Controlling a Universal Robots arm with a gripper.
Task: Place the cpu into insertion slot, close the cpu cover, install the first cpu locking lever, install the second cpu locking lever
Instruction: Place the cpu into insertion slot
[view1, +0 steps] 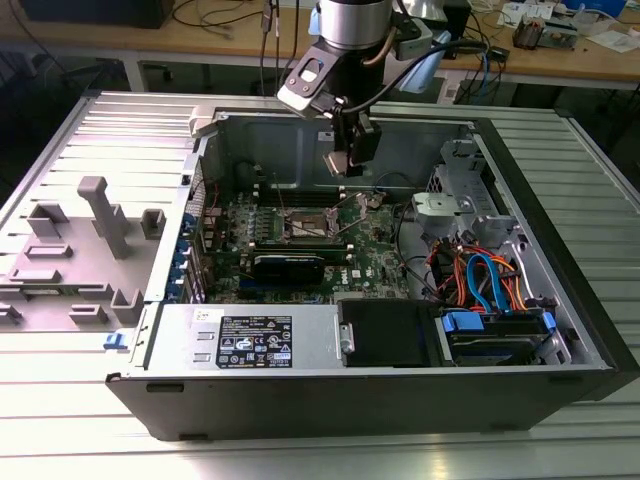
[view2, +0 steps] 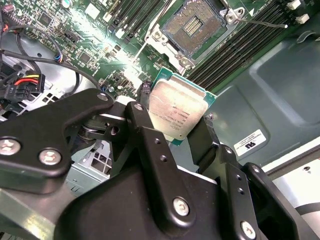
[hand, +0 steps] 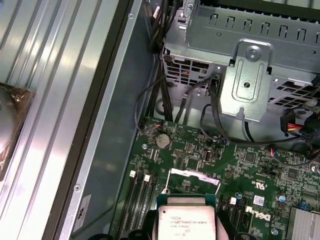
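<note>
My gripper (view2: 175, 116) is shut on the cpu (view2: 179, 111), a square chip with a dull silver top and green edge, pinched by its two sides. In the exterior view the gripper (view1: 342, 165) hangs with the cpu (view1: 336, 162) above the motherboard, a little behind and to the right of the insertion slot (view1: 305, 225). The insertion slot (view2: 192, 25) lies uncovered, its tan-gold contact field inside a silver rim. The silver cpu cover (hand: 195, 176) stands raised just beyond the held cpu (hand: 187, 220). A thin wire locking lever (view2: 260, 22) sticks out beside the slot.
The green motherboard (view1: 370, 255) sits inside an open case (view1: 560, 200). Long black memory slots (view2: 235, 47) flank the socket. A metal drive cage (hand: 250, 60) and bundled cables (view1: 480, 275) lie on the exterior view's right, a power-supply box (view1: 250, 340) at the front.
</note>
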